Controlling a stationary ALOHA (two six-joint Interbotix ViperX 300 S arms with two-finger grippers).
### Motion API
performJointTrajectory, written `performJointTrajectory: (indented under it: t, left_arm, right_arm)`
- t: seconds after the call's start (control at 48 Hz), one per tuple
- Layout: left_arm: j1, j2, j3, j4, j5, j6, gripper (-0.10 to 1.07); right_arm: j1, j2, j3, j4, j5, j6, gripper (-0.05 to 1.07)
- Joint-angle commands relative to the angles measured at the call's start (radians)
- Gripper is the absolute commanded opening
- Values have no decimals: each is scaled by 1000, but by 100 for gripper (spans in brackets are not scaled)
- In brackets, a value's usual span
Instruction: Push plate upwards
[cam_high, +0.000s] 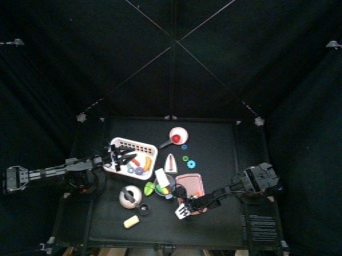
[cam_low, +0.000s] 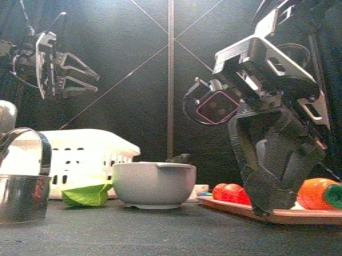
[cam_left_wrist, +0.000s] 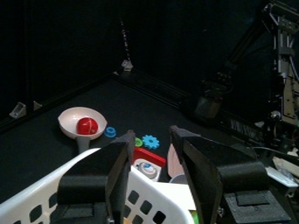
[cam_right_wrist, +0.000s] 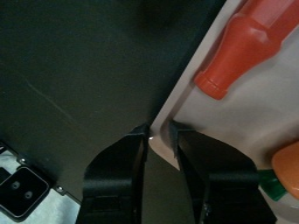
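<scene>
Plate (cam_right_wrist: 239, 122) edge lies right at the tips of the right gripper (cam_right_wrist: 160, 131), whose jaws stand nearly pressed together with only a slim gap, touching the rim. From those jaws the plate stretches away ahead, carrying a red bottle-shaped toy (cam_right_wrist: 247, 48). The left gripper (cam_left_wrist: 149, 144), jaws spread, hovers over the white basket (cam_left_wrist: 70, 192), well apart from the plate, so the right arm is nearer.

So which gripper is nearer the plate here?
Right. The right gripper has its fingers at the plate edge; the left gripper hangs over the white basket, away from it.
</scene>
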Motion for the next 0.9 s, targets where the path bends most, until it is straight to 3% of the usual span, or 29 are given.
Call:
performJointTrajectory:
  t: [0.0, 0.333, 0.729, 0.875]
  left_arm:
    - [3, 2, -12, 0, -3, 2, 79]
    - [3, 2, -12, 0, -5, 2, 79]
    - [3, 2, -11, 0, -3, 2, 79]
    - [3, 2, -12, 0, -5, 2, 79]
  right_arm:
    - [-2, -31, 0, -8, 0, 0, 64]
    - [-6, -31, 9, -14, 3, 0, 69]
    - [-9, -48, 0, -54, 3, 6, 96]
    - [-11, -48, -9, -57, 5, 8, 98]
